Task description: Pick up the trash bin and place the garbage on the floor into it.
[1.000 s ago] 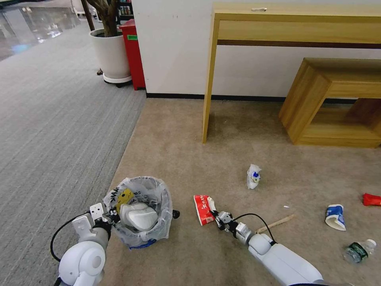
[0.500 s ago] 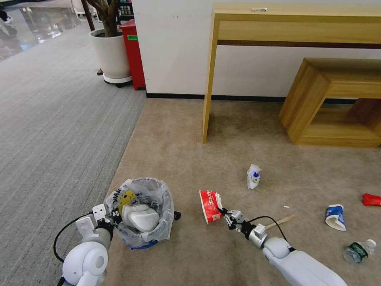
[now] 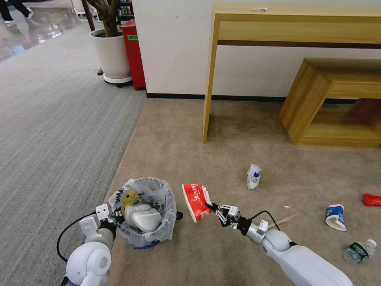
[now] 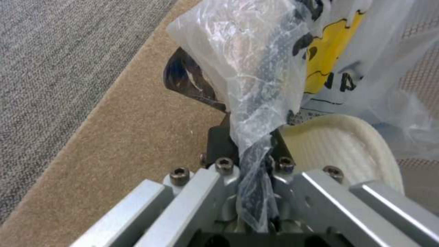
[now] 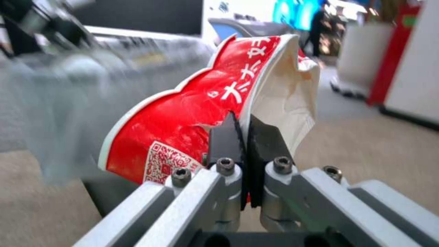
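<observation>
The trash bin [image 3: 166,216], lined with a crinkly translucent bag, is on the beige floor [image 3: 178,139] at lower left. A white slipper [image 3: 145,219] lies inside it. My left gripper [image 3: 115,217] is shut on the bin's rim and bag [image 4: 256,85], beside the yellow face mark [image 4: 329,58] and the slipper [image 4: 347,144]. My right gripper [image 3: 212,207] is shut on a crumpled red-white carton [image 3: 194,200], held above the floor just right of the bin. Up close, the fingers [image 5: 226,137] pinch the carton [image 5: 183,113] by its edge.
More garbage lies to the right: a crumpled blue-white cup [image 3: 253,176], a crumpled white plastic bag with blue print, a red wrapper [image 3: 372,199], a green bottle [image 3: 359,250] and a wooden stick [image 3: 283,219]. A wooden desk [image 3: 209,79], a low bench [image 3: 317,99], a planter [image 3: 111,51] and grey carpet [image 3: 51,119] border the area.
My right gripper has lifted the red-white carton off the floor and carried it left, close to the bin. The left gripper and the bin have shifted slightly right.
</observation>
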Available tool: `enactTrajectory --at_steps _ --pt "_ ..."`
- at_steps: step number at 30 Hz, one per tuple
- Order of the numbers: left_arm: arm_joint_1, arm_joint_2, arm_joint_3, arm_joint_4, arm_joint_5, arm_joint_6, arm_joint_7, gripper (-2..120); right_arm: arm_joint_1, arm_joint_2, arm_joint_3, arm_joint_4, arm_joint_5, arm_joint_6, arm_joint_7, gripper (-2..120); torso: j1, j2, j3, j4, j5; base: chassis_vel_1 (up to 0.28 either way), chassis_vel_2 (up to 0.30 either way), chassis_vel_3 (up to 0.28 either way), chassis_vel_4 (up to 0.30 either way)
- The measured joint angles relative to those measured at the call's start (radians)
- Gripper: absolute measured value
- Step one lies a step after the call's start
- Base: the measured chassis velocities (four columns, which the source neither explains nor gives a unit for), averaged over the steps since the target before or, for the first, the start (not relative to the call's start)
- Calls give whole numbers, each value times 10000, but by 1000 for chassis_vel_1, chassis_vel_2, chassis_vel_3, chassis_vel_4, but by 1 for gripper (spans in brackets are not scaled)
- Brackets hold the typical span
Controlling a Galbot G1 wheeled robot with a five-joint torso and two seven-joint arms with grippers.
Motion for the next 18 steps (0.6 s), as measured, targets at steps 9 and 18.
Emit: enactTrajectory --at_steps 9,18 --pt "-28 88 195 69 178 4 42 0 115 -531 184 1873 -173 -29 -501 0 0 1 -1 1 3 0 0 0 0" --pt "-136 74 497 149 392 19 46 0 521 -1145 -93 3846 -11 -628 -436 0 -1 2 -1 1 5 0 0 0 0"
